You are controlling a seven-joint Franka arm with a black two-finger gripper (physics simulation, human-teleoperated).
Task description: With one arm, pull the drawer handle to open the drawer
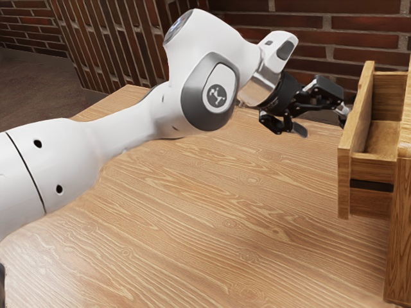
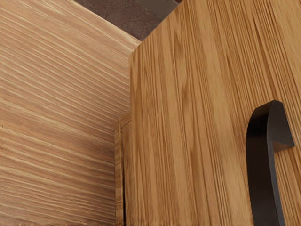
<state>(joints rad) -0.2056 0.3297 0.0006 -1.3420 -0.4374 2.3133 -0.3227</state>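
A wooden drawer (image 1: 355,138) stands pulled partway out of its cabinet (image 1: 399,244) at the exterior view's right, with its inside (image 1: 383,138) showing. My black gripper (image 1: 340,108) reaches from the left and sits right against the upper part of the drawer's front panel. In the wrist view that front panel (image 2: 188,117) is very close, and the curved black handle (image 2: 264,165) stands off to one side of my hand. The exterior view hides the handle behind my hand.
The cabinet stands on a wooden table (image 1: 225,212) whose top stretches wide in front of the drawer. A brick wall (image 1: 334,38) runs behind the table. My white arm (image 1: 128,141) crosses the table's left part.
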